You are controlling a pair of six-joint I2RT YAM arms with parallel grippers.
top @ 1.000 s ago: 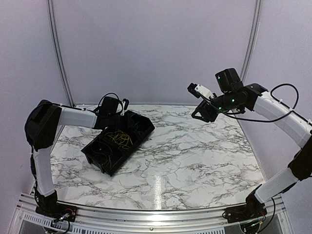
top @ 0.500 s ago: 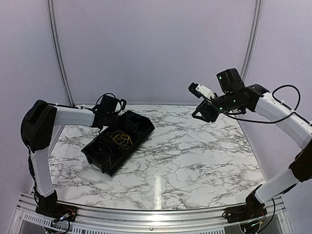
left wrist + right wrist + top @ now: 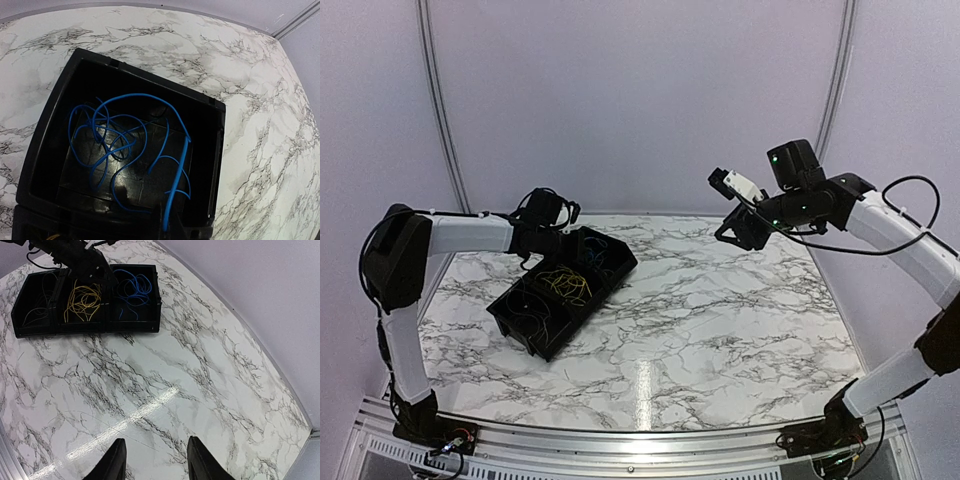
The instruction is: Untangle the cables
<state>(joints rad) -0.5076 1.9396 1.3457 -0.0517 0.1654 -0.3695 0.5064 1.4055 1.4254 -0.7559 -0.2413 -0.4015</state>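
Blue cables (image 3: 107, 135) lie looped in the end compartment of a black bin (image 3: 218, 150). My left gripper (image 3: 169, 227) hangs over that compartment, shut on one blue strand (image 3: 177, 175) that rises from the pile into its jaws. From above, the left gripper (image 3: 568, 232) sits at the bin's far end. Yellow cables (image 3: 82, 300) fill the middle compartment, and thin dark and whitish cables (image 3: 40, 310) the third. My right gripper (image 3: 156, 462) is open with nothing between its fingers, raised high over the table (image 3: 722, 181).
The black bin (image 3: 590, 318) stands at an angle on the left of the marble table (image 3: 720, 320). Purple walls close the back and both sides. A bright strip of glare crosses the tabletop (image 3: 125, 417).
My left wrist has edged a little left and back over the bin's far end. The right arm has barely moved.
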